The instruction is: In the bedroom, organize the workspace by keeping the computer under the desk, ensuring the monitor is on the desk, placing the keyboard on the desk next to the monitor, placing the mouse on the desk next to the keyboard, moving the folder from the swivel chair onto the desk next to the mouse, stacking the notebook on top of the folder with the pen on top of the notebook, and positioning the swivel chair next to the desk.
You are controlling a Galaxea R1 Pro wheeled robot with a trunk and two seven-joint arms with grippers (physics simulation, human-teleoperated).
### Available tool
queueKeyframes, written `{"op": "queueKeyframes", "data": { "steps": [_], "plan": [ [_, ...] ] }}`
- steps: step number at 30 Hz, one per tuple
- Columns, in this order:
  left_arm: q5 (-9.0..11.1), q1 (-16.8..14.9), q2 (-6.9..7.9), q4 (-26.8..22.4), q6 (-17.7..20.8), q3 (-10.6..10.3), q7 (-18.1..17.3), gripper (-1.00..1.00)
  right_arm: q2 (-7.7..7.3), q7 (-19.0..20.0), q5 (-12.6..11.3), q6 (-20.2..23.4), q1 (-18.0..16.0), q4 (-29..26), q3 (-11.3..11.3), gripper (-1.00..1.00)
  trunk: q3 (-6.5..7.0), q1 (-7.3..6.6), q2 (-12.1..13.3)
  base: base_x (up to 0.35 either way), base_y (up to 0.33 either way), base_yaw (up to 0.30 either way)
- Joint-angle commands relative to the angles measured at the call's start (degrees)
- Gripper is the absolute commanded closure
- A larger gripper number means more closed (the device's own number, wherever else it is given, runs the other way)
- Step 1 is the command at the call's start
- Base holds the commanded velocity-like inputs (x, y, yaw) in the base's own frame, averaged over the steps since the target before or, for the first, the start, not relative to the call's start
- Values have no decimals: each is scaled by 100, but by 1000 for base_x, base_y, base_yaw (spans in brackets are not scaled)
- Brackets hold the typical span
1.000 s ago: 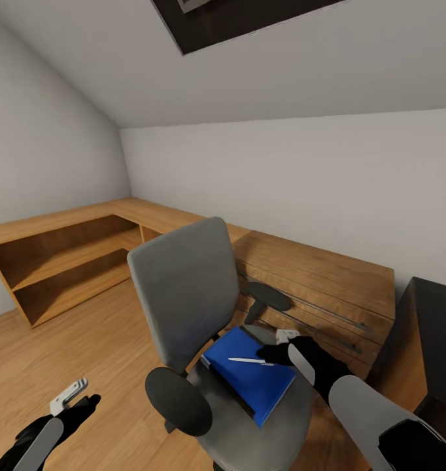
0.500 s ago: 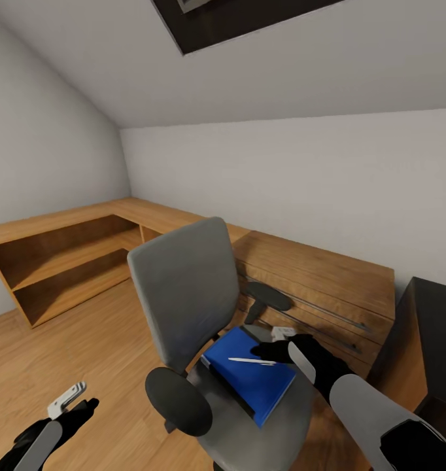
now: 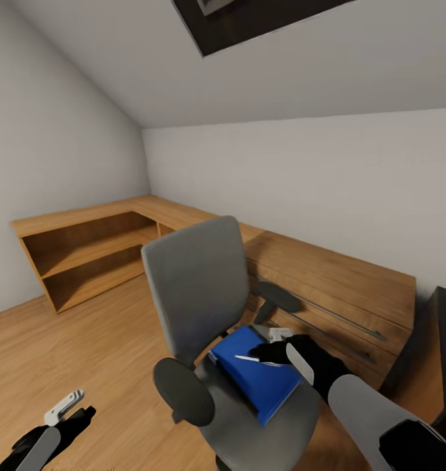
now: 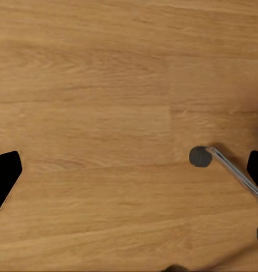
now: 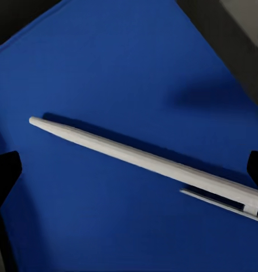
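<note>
The grey swivel chair (image 3: 195, 288) stands in the middle of the head view, its seat carrying the bright blue folder (image 3: 262, 383). A thin white pen (image 3: 252, 359) lies on the folder (image 5: 106, 68). My right gripper (image 3: 265, 355) hovers over the pen (image 5: 140, 158), open, with one fingertip on each side of it (image 5: 129, 170). Low at the left, my left gripper (image 3: 79, 415) is open above the floor (image 4: 129, 170). A black corner of the desk (image 3: 445, 333) shows at the right edge. The notebook, computer, monitor, keyboard and mouse are out of view.
A light wooden drawer cabinet (image 3: 341, 288) runs along the wall behind the chair and joins open wooden shelves (image 3: 85, 255) at the left. One chair castor (image 4: 200, 156) and a chrome leg (image 4: 236, 173) lie under my left gripper. The floor is wooden.
The whole picture has shifted to the right, so the camera has moved. My right gripper has edged a little further over the pen. The left gripper sits slightly lower.
</note>
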Motion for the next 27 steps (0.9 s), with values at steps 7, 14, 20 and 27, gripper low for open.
{"op": "queueKeyframes", "data": {
  "steps": [7, 14, 20, 27],
  "plan": [
    [48, -3, 5, 4, 18, 2, 40, -100, -7, 14, 8, 16, -3, -12, 128, -100, -16, -1, -3, -1, -6, 94],
    [52, -3, 0, 7, 18, 2, 40, -100, -16, 14, 9, 16, -3, -19, 139, -100, -16, -1, -3, -79, -153, 11],
    [57, -3, -1, 13, 18, -2, 45, -100, -16, 14, 9, 13, -3, -19, 140, -100, -16, -1, -3, -6, -188, 192],
    [57, -3, 0, 13, 18, 0, 62, -100, -16, 14, 9, 13, -3, -19, 141, -100, -16, -1, -3, -64, -267, 224]
  ]
}}
